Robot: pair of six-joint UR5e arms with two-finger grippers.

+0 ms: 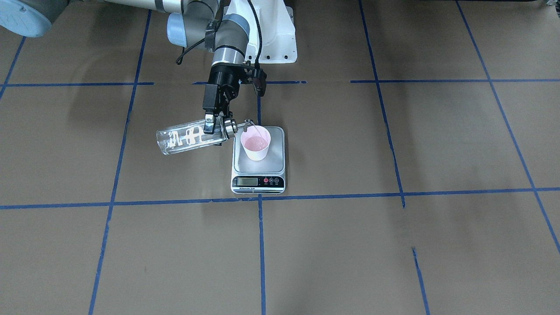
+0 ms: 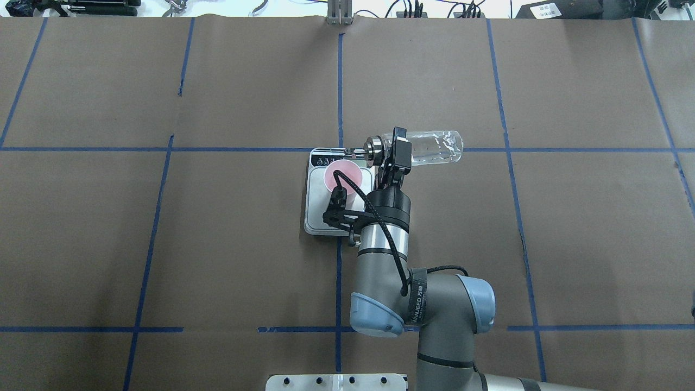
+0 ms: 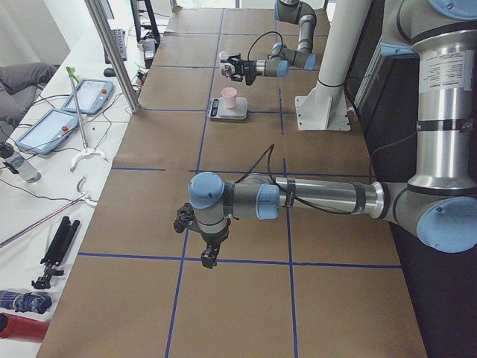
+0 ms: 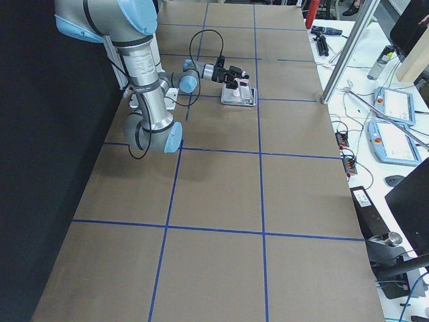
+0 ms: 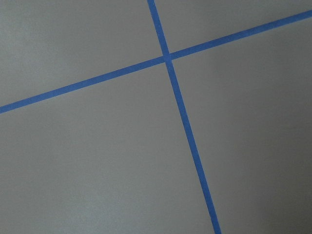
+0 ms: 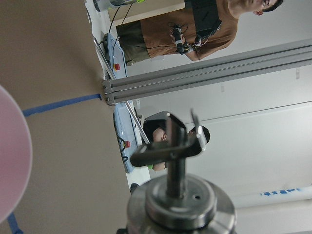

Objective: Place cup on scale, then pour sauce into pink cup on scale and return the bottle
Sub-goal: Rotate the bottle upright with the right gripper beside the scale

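Observation:
My right gripper [image 1: 215,124] is shut on the clear glass bottle [image 1: 188,140] just behind its silver pourer cap [image 1: 231,127]. It holds the bottle tipped on its side above the table. The spout is over the rim of the pink cup [image 1: 255,148], and a thin stream of clear sauce [image 1: 259,132] runs into it. The cup stands upright on the scale [image 1: 258,175] and has liquid in it. From overhead I see the gripper [image 2: 399,152], bottle [image 2: 437,147] and cup [image 2: 342,175]. My left gripper [image 3: 209,257] hangs over bare table far from the scale; I cannot tell if it is open.
The table is brown paper with blue tape lines [image 1: 260,245]. The white robot base [image 1: 273,30] is behind the scale. Tablets [image 3: 52,127], tools and cables lie along the operators' side. The left wrist view shows only paper and tape [image 5: 168,58].

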